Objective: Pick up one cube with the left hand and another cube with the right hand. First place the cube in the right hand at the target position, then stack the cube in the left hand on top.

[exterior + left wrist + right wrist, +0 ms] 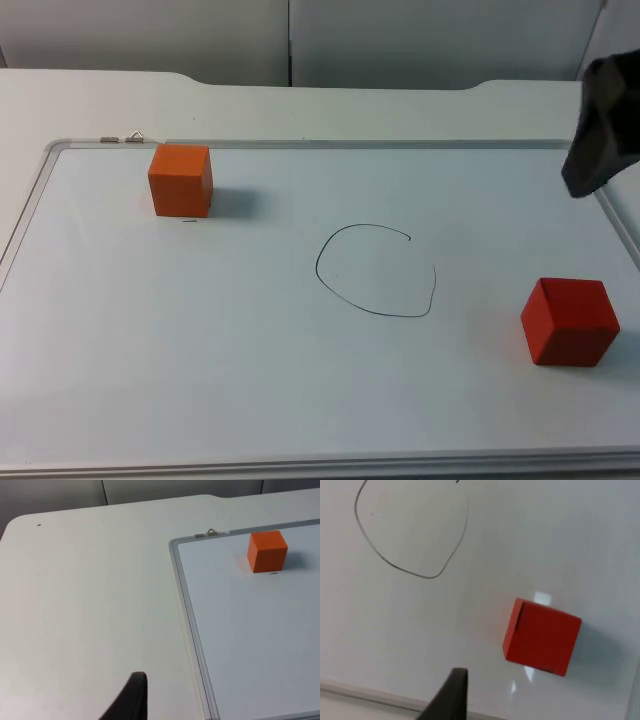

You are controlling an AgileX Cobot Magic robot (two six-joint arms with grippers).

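An orange cube [181,179] stands at the whiteboard's far left; in the left wrist view this orange cube [267,551] lies well ahead of my left gripper [131,700], which hovers over the bare table outside the board's frame. A red cube [569,321] sits at the board's near right. My right gripper [600,135] hangs above the board's right edge, behind the red cube and apart from it. In the right wrist view the red cube [541,636] lies just ahead of it. A hand-drawn black circle [376,270] marks the board's middle, with nothing inside it.
The whiteboard [300,400] has a raised metal frame [30,200] with a small clip [122,138] at its far left corner. White table top [90,590] surrounds the board. A grey partition wall [300,40] closes the far side.
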